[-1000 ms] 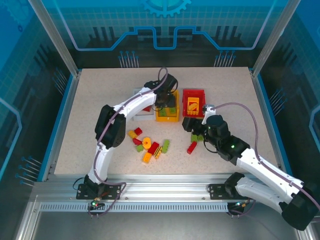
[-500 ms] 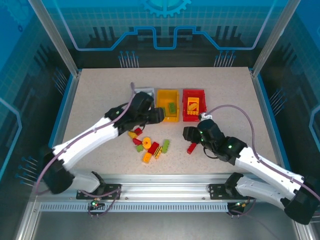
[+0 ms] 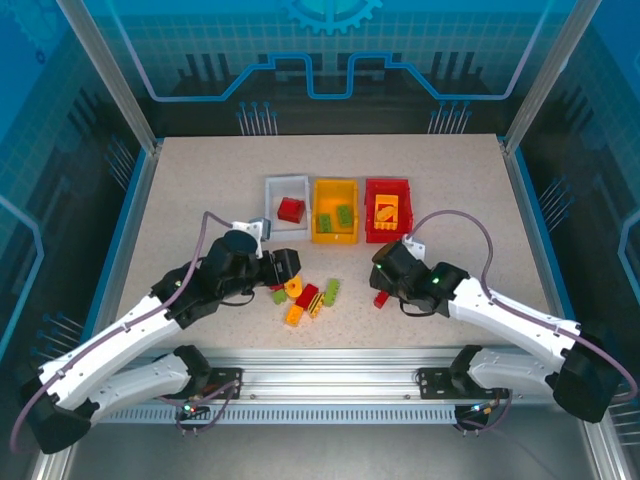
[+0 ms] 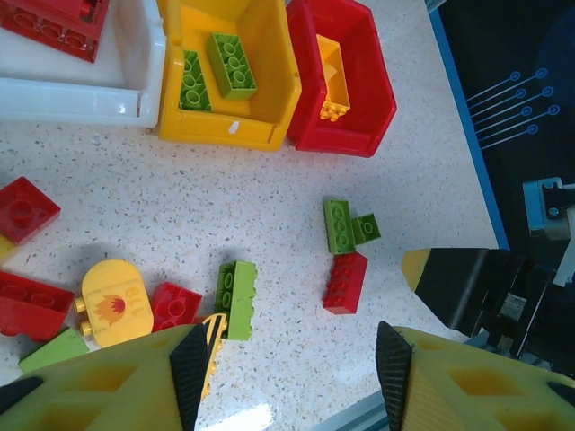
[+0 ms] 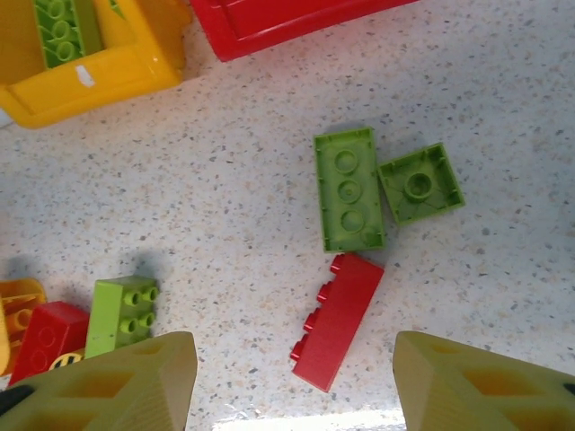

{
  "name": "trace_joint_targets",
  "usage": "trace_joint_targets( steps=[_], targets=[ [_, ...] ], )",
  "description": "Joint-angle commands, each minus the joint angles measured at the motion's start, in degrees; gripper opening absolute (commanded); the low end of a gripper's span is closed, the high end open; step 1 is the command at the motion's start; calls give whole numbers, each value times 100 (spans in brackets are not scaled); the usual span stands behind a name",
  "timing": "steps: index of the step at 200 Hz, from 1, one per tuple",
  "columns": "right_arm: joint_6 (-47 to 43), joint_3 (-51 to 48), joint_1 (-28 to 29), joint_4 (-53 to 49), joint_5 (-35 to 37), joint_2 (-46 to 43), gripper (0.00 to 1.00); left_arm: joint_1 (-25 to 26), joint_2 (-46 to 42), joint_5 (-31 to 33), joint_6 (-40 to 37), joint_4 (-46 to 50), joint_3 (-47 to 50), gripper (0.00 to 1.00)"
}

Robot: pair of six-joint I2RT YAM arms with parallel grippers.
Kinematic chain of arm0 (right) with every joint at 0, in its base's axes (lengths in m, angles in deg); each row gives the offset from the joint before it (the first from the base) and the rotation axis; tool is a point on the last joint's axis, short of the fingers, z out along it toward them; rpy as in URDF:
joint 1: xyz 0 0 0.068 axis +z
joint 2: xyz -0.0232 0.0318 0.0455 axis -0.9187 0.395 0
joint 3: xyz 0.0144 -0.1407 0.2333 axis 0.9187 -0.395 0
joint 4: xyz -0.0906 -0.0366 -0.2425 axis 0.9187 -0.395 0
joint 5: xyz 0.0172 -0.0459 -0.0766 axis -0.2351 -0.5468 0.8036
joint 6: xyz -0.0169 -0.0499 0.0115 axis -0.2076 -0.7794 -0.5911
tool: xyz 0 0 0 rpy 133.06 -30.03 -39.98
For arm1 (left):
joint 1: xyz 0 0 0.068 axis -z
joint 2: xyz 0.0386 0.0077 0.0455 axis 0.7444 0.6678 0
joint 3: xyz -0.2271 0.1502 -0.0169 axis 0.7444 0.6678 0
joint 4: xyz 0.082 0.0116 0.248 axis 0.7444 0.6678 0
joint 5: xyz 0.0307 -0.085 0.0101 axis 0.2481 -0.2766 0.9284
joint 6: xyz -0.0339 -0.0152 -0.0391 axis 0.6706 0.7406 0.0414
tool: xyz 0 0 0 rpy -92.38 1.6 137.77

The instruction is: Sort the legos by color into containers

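Since the earlier overhead frame, the left arm has pulled back from the bins toward lower left. The left gripper (image 3: pixel 285 263) now sits at the upper-left edge of the loose pile of bricks (image 3: pixel 305 292). The right gripper (image 5: pixel 294 352) has edged down-frame over the stray bricks at centre right.

- Left gripper: jaws apart, nothing between them.
- Right gripper: jaws wide and empty.
- Long red plastic brick (image 5: pixel 338 320): on the table, tilted, lower centre of the right wrist view, between the two fingers.
- Long light-green plastic brick (image 5: pixel 349 189) and small square light-green plastic brick (image 5: pixel 420 183): both studs down, just above the red one. The long one's corner is just beside the red brick's upper end.
- Bins, in a row at upper centre of the overhead view:
  - white rectangular plastic bin (image 3: pixel 268 205), holding one red brick;
  - yellow-orange rectangular plastic bin (image 3: pixel 335 238), holding two green bricks;
  - red rectangular plastic bin (image 3: pixel 388 237), holding a yellow piece.

Handling note (a judgement): the step in hand is probably picking up the long red brick. Turn the wrist so the pads meet its long sides, centre over its middle and descend straight. Keep clear of the green neighbour so it is not dragged.

- Surface: speckled beige tabletop (image 3: pixel 200 200), flat.
- Room: blue-lit enclosure with clear panels; aluminium rail along the bottom edge.
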Motion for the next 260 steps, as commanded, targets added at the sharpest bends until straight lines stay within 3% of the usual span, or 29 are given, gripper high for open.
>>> trace_joint_targets(
  steps=[1, 46, 102, 138, 177, 260],
  targets=[
    [-174, 123, 239, 228, -67, -31, 61, 20, 25, 180, 286, 431, 198, 56],
    [-4, 549, 910, 422, -168, 695, 59, 19, -535, 578, 551, 669, 485, 57],
    [1307, 1265, 1635, 711, -1059, 2299, 62, 7, -899, 909, 591, 926, 492, 57],
    [1511, 1440, 1636, 1173, -1644, 3018, 62, 7, -900, 873, 587, 896, 509, 57],
    [1625, 1579, 1542, 1370, -1819, 3456, 58, 9, -902, 832, 542, 870, 488, 57],
    [1697, 1371, 1292, 1219, -1745, 3512, 48, 7, -786, 732, 534, 731, 475, 57]
  ],
)
